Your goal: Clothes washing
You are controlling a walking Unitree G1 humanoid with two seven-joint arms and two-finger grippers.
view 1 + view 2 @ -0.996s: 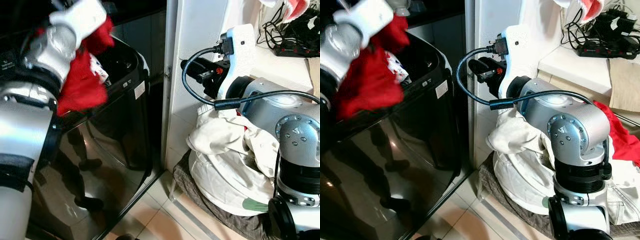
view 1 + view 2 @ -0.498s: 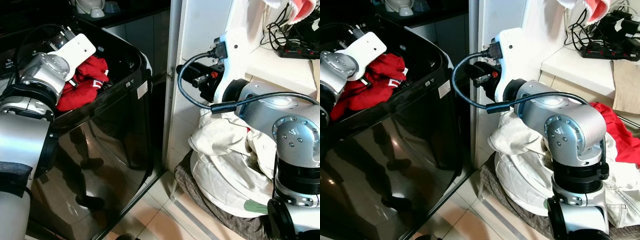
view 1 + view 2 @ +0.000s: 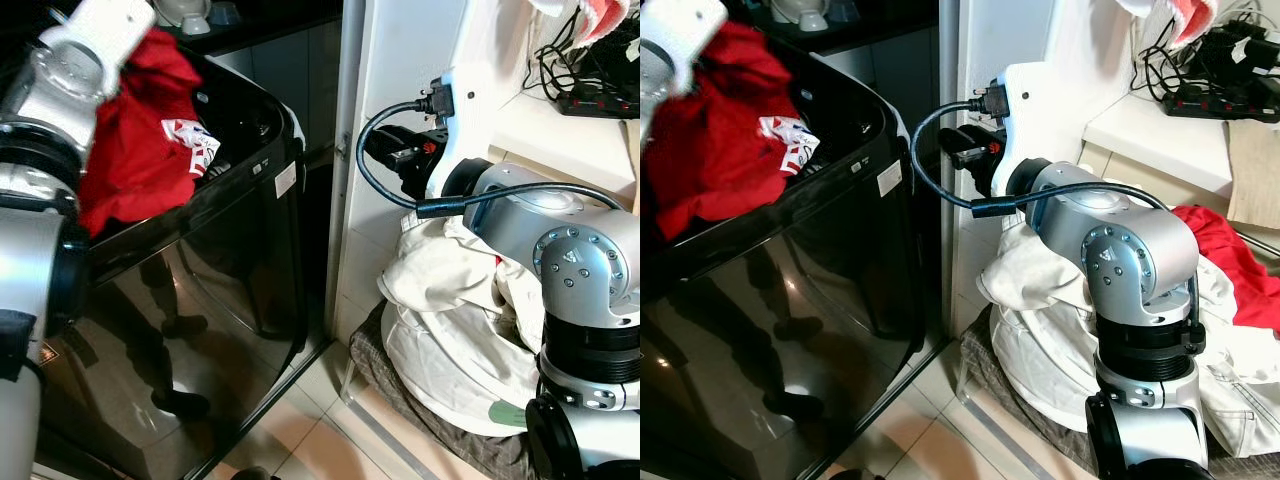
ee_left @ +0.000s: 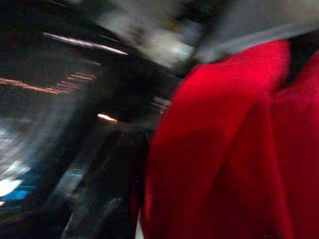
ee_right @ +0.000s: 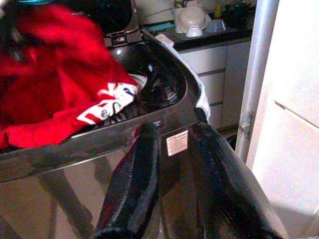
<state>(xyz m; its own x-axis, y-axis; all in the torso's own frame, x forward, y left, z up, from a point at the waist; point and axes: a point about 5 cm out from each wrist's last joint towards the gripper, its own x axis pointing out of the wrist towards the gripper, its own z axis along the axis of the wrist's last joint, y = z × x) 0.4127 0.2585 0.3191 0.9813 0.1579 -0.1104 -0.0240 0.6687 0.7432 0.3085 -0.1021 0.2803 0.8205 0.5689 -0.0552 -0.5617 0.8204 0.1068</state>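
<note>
floor: pale tiles (image 3: 300, 420) | wall: white panel (image 3: 400, 40) | counter: dark (image 3: 880, 25)

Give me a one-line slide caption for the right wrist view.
Right pincer, fingers apart and empty, faces the black washing machine while a red garment hangs over its open tub.

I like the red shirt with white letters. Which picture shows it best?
The right wrist view: the red shirt hangs over the washing machine opening, white print clear. Both eye views show it partly behind the left arm; the left wrist view is red blur.
</note>
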